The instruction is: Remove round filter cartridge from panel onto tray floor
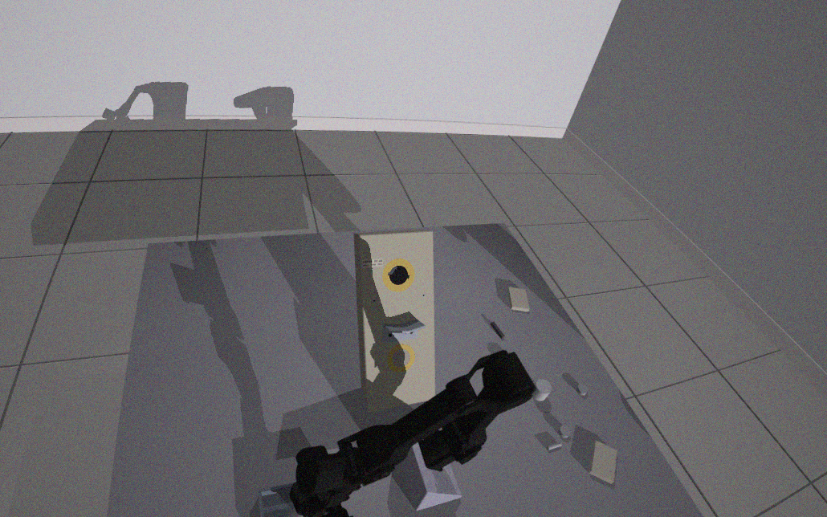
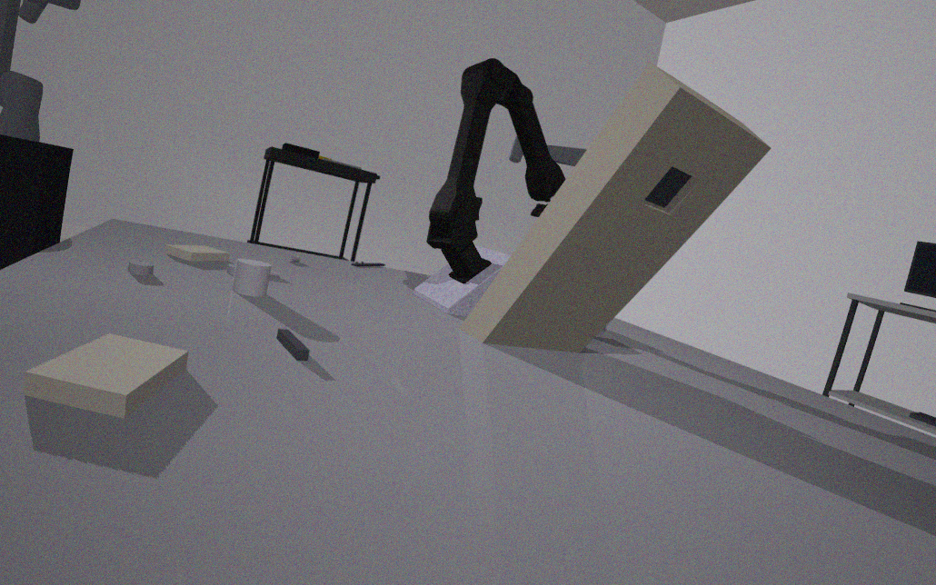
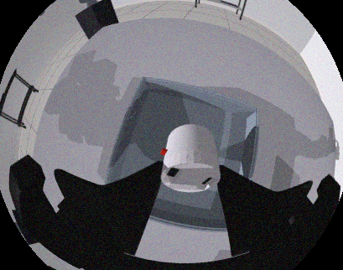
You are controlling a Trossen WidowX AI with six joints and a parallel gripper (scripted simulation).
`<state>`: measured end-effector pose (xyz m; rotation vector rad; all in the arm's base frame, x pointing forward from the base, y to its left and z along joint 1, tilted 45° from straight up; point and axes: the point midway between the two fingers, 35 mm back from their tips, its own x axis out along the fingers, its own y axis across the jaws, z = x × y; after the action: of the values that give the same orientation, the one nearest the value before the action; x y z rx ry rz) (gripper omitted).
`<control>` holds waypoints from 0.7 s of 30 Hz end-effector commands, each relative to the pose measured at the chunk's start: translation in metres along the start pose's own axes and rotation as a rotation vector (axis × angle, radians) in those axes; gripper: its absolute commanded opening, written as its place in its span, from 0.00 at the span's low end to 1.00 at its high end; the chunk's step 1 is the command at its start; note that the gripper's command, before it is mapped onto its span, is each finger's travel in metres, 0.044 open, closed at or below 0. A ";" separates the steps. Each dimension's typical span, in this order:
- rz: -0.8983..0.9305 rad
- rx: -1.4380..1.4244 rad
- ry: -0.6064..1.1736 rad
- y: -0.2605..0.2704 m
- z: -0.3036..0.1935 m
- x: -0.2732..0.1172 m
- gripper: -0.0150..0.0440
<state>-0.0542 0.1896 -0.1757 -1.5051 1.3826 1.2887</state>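
The white round cartridge (image 3: 190, 147) is between the fingertips, its slotted face toward the wrist camera and a small red tab at its side. My gripper (image 3: 190, 168) is shut on it. Behind it in the wrist view is the blue-grey tray (image 3: 159, 113); the cartridge appears over the tray, and the exact gap to its floor cannot be told. In the top view the arm hides most of the tray (image 1: 272, 496) and the cartridge. The cream service panel (image 1: 421, 257) (image 2: 588, 269) stands away from the gripper, with a dark round opening (image 1: 398, 274) inside its upper yellow ring.
A grey flap (image 1: 405, 323) juts from the panel's middle. The arm's base stands on a pale wedge (image 1: 433, 498) (image 2: 439, 292). Beige blocks (image 1: 518, 299) (image 2: 104, 363), a white cylinder (image 1: 541, 389) (image 2: 251, 279) and a dark stick (image 1: 497, 330) (image 2: 293, 344) lie beyond the panel and base.
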 end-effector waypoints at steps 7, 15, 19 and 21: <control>0.000 -0.001 -0.008 0.000 0.003 -0.001 0.74; 0.000 -0.001 -0.008 0.000 0.003 -0.001 1.00; -0.001 -0.001 -0.007 0.000 0.025 -0.038 1.00; -0.001 0.000 -0.005 -0.001 0.034 -0.060 1.00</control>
<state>-0.0549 0.2067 -0.1525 -1.5310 1.4129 1.2642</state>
